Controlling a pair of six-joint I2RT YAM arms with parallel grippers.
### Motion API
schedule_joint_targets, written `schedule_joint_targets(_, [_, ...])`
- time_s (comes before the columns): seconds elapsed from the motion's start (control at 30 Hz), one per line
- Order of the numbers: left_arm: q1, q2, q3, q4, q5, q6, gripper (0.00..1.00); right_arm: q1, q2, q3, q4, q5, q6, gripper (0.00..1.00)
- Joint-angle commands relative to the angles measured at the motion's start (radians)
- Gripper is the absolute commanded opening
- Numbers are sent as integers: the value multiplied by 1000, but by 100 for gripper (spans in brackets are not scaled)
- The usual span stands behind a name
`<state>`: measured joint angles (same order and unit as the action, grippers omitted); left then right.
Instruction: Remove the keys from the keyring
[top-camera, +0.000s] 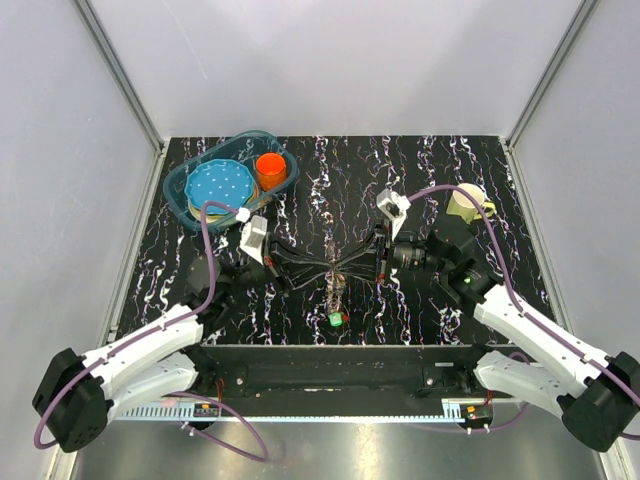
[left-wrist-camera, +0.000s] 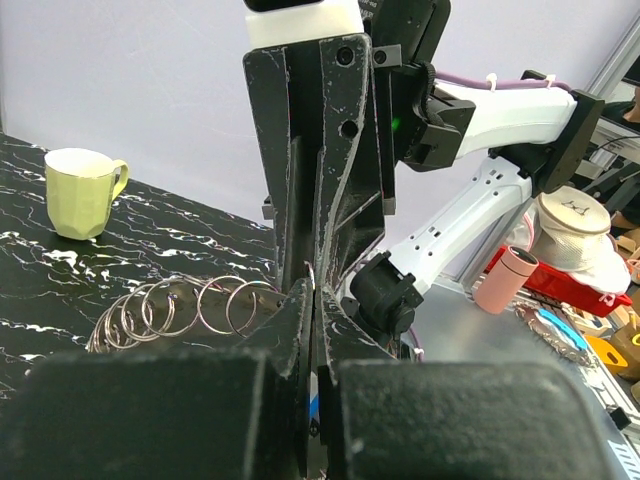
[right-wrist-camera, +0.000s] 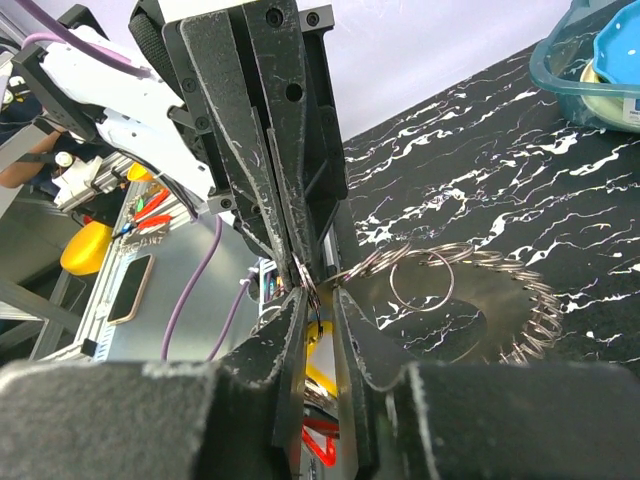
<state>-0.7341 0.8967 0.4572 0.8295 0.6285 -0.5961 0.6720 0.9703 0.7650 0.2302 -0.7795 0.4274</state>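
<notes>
The keyring bunch (top-camera: 337, 285) hangs between both grippers above the table's middle. It shows as several thin silvery rings fanned out, in the left wrist view (left-wrist-camera: 180, 305) and in the right wrist view (right-wrist-camera: 470, 290). A small green piece (top-camera: 335, 320) dangles at its bottom. Flat key blades are not clear to me. My left gripper (top-camera: 320, 272) comes from the left and is shut (left-wrist-camera: 313, 292) on the bunch, with a blue piece seen beyond its fingers. My right gripper (top-camera: 355, 270) faces it tip to tip and is closing (right-wrist-camera: 320, 297) on a thin ring.
A teal basin (top-camera: 180, 185) at the back left holds a blue dotted plate (top-camera: 218, 185) and an orange cup (top-camera: 270, 168). A pale yellow-green mug (top-camera: 468, 203) stands at the back right, behind the right arm. It also shows in the left wrist view (left-wrist-camera: 82, 192).
</notes>
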Motion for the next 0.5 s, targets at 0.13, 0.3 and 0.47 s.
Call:
schedule_joint_targets(0.13, [-2,28,35,137,33,-18,0,-3,10,-20,150,-35,11,0])
schedule_joint_targets(0.3, [-2,22,69,-15,-6,50,1,-2,-50,-18,65,-20,-71,0])
schedule_joint_targets(0.47, [-2,-28,118,-275,-104,157,33,-2,-33,111,-289,-49,-200,0])
